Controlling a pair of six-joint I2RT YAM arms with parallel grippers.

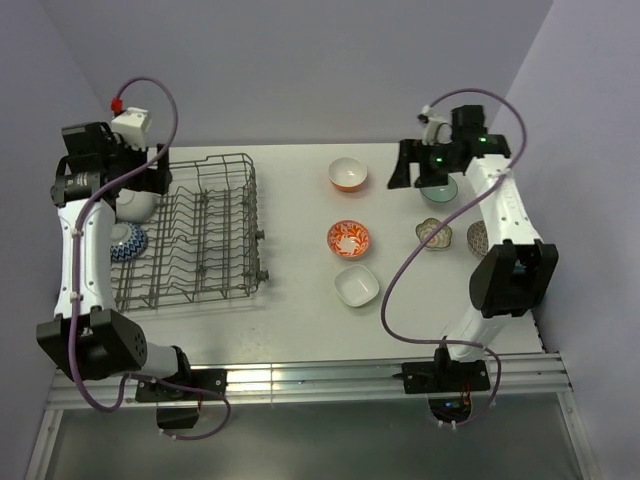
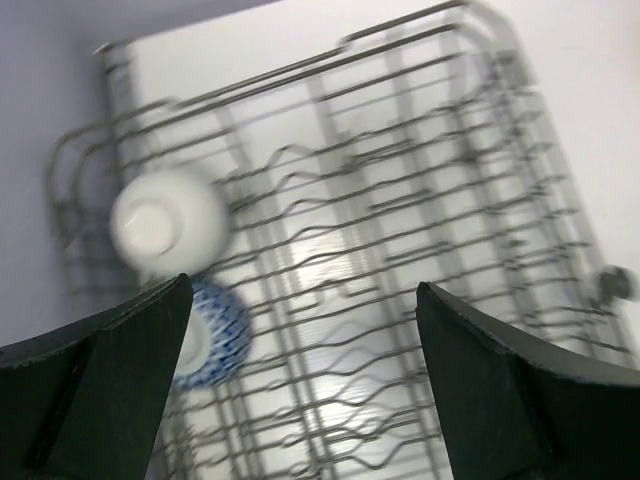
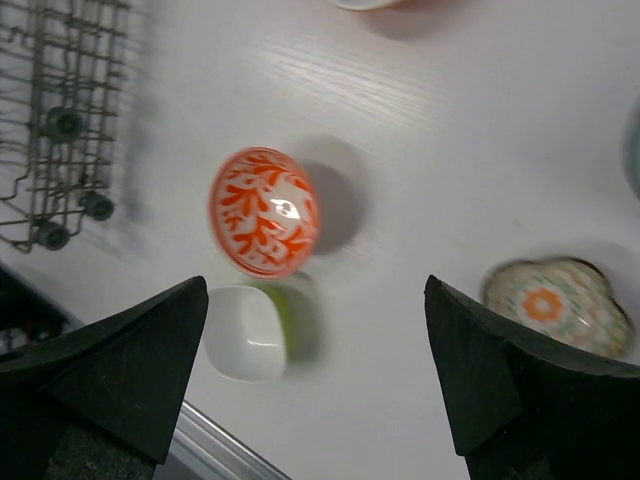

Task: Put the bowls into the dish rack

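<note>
The grey wire dish rack [image 1: 205,235] stands on the left half of the white desk [image 1: 300,320]. At its left end two bowls rest among the wires: a plain white round bowl [image 2: 168,222], bottom up, and just beside it a blue-patterned bowl [image 2: 210,335]. The left gripper [image 2: 303,300] hangs above that end of the rack, its fingers spread wide with nothing between them. Six bowls lie on the desk to the right of the rack. An orange bowl with a white inside [image 1: 347,173] is farthest back, a red-orange patterned bowl [image 3: 265,212] is nearer, and a white square bowl [image 3: 248,333] is just in front of that. Further right are a pale green bowl [image 1: 440,190], a scalloped multicolour bowl [image 3: 555,305], and one more bowl [image 1: 477,237] half hidden behind the right arm. The right gripper [image 3: 315,290] is also spread and empty, held above the desk by the pale green bowl.
</note>
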